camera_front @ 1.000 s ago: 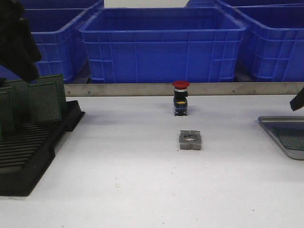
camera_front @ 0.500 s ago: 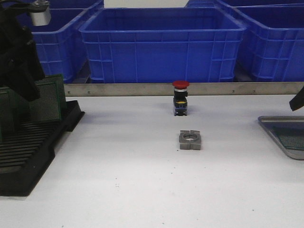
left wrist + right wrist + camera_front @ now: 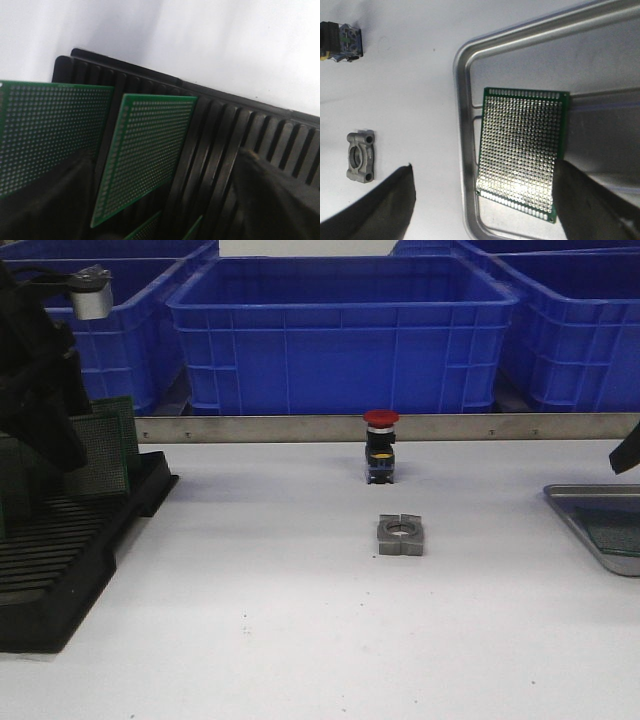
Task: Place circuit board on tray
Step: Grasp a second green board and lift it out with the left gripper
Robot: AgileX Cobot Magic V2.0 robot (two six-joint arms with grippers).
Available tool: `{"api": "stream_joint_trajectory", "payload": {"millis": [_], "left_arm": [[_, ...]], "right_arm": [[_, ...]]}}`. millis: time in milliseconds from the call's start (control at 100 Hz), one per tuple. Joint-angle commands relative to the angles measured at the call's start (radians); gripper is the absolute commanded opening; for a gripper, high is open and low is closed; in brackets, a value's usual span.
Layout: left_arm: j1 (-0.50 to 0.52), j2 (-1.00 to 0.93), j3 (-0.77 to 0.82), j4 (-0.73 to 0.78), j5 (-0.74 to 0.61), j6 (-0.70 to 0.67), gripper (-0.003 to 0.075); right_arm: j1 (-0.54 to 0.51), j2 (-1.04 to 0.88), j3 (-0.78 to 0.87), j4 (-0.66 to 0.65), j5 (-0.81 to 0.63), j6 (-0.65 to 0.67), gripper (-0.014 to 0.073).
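Observation:
Several green perforated circuit boards (image 3: pixel 100 455) stand upright in the black slotted rack (image 3: pixel 70 550) at the left. My left gripper (image 3: pixel 160 210) hangs over the rack, open, its dark fingers (image 3: pixel 45 200) on either side of one standing circuit board (image 3: pixel 145 155) without touching it. The silver-grey tray (image 3: pixel 590 515) lies at the table's right edge. One circuit board (image 3: pixel 520 155) lies flat on the tray's (image 3: pixel 462 100) floor near a corner. My right gripper (image 3: pixel 485 210) hovers above it, open and holding nothing.
A red-capped push button (image 3: pixel 380 445) stands mid-table with a grey metal clamp block (image 3: pixel 401 535) in front of it. Big blue crates (image 3: pixel 340 330) line the back behind a metal rail (image 3: pixel 300 427).
The left arm has come down and slightly right over the rack, closing in on the standing boards. The right arm and the tray's board have not moved.

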Motion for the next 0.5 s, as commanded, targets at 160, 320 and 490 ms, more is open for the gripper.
{"api": "stream_joint_trajectory", "payload": {"millis": [160,320,490], "left_arm": [[0.002,-0.053,-0.03,-0.026,-0.005,-0.002,0.0092],[0.002,-0.053,-0.039,-0.026,-0.007,-0.002,-0.0018],[0.002,-0.053,-0.096,-0.026,0.07,-0.003,-0.0018]], "right_arm": [[0.0,-0.054,-0.025,0.032,0.033,-0.01,0.0584],[0.0,-0.054,-0.025,0.032,0.033,-0.01,0.0584],[0.0,-0.054,-0.025,0.032,0.036,-0.01,0.0584]]}}
